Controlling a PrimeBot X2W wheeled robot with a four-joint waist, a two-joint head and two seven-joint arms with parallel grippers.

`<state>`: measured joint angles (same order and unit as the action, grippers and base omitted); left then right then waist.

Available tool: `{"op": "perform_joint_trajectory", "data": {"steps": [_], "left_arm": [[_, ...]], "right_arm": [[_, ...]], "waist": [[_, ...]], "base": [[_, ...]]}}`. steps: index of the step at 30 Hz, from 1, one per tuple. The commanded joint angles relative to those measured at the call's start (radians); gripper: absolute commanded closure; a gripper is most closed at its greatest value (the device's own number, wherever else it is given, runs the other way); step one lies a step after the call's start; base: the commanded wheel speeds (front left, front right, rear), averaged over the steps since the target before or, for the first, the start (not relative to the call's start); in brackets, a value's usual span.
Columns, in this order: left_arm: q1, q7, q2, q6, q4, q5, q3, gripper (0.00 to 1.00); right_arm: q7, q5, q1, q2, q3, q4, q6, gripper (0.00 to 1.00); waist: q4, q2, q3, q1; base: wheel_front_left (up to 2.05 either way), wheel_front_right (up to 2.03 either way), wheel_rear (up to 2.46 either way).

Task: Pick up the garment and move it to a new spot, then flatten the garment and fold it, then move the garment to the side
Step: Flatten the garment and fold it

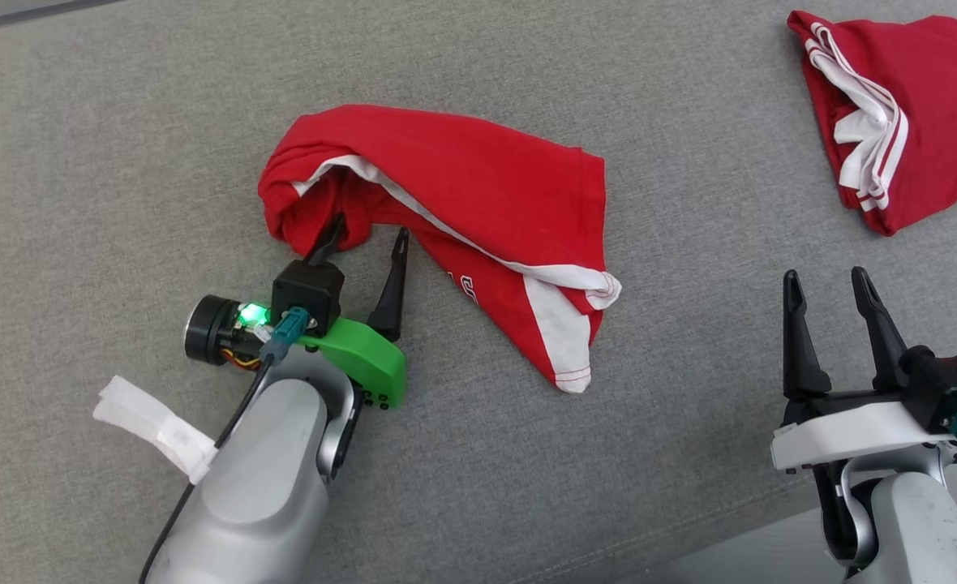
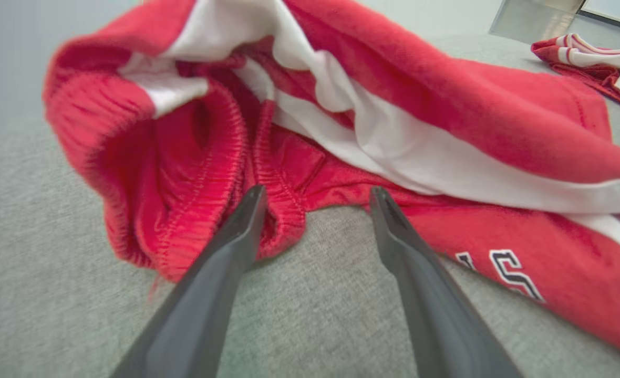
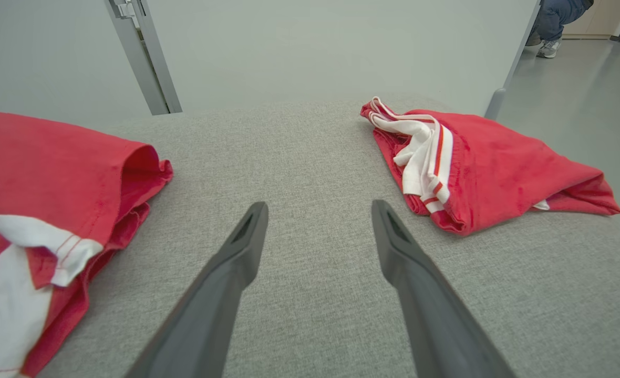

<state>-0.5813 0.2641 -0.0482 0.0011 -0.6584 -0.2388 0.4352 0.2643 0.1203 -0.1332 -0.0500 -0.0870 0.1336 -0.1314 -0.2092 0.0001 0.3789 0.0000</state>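
Item: red shorts (image 1: 478, 178), crumpled at frame centre on the grey counter (image 1: 122, 122); left tool (image 1: 369, 231) spread apart at the elastic waistband (image 2: 281, 210), which I'd straddle deeper before closing, to catch both layers; right tool (image 1: 826, 280) apart, idle at lower right.

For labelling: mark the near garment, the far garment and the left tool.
near garment (image 1: 478, 174), head view, red upper panel.
far garment (image 1: 945, 97), head view, red top face.
left tool (image 1: 369, 229), head view, between its fingertips.
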Motion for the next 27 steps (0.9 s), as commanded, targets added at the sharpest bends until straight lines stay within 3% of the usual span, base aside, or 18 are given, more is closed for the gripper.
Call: {"op": "perform_joint_trajectory", "data": {"steps": [1, 2, 3, 4, 6, 7, 8, 18, 27], "left_arm": [[-0.028, 0.0, -0.006, 0.0, -0.01, 0.005, -0.006, 0.0], [-0.033, 0.0, -0.006, -0.006, -0.021, 0.006, -0.007, 0.0], [-0.039, 0.0, -0.006, -0.009, -0.028, 0.007, -0.009, 0.16], [-0.049, 0.0, -0.006, -0.013, -0.038, 0.008, -0.011, 0.39], [-0.062, 0.0, -0.006, -0.019, -0.053, 0.008, -0.014, 0.67], [-0.065, 0.0, -0.006, -0.023, -0.063, 0.008, -0.014, 0.94], [-0.07, 0.0, -0.006, -0.028, -0.078, 0.006, -0.013, 1.0], [-0.038, -0.004, -0.005, -0.103, -0.082, -0.073, 0.002, 1.0], [0.117, -0.131, -0.036, -0.131, 0.147, -0.201, 0.055, 1.0]], "right_arm": [[0.0, 0.003, -0.014, -0.001, 0.0, 0.0, 0.002, 0.0], [0.0, 0.003, -0.016, -0.001, 0.001, 0.0, 0.002, 0.0], [0.0, 0.002, -0.017, -0.001, 0.003, 0.001, 0.002, 0.0], [0.0, 0.001, -0.019, -0.001, 0.005, 0.001, 0.002, 0.0], [0.0, 0.001, -0.019, -0.001, 0.007, 0.003, 0.002, 0.0], [0.0, 0.001, -0.018, -0.001, 0.007, 0.004, 0.002, 0.0], [0.0, 0.001, -0.016, -0.001, 0.008, 0.006, 0.002, 0.0], [0.0, -0.002, 0.029, -0.001, -0.02, 0.018, 0.002, 0.0], [0.0, -0.009, 0.073, -0.001, -0.028, 0.024, 0.002, 0.0]], "waist": [[0.0, -0.0001, 0.003, 0.0], [-0.001, -0.0001, 0.004, 0.0], [-0.001, -0.0001, 0.006, 0.0], [-0.002, -0.0001, 0.007, 0.0], [-0.003, -0.0001, 0.008, 0.0], [-0.004, -0.0001, 0.008, 0.0], [-0.004, -0.0001, 0.006, 0.0], [0.045, -0.0001, -0.059, 0.0], [0.106, -0.0001, -0.147, 0.0]], "base": [[0.0, 0.0, 0.0], [0.0, 0.0, 0.0], [0.0, 0.0, 0.0], [0.0, 0.0, 0.0], [0.0, 0.0, 0.0], [0.0, 0.0, 0.0], [0.0, 0.0, 0.0], [0.0, 0.0, 0.0], [0.0, 0.0, 0.0]]}}
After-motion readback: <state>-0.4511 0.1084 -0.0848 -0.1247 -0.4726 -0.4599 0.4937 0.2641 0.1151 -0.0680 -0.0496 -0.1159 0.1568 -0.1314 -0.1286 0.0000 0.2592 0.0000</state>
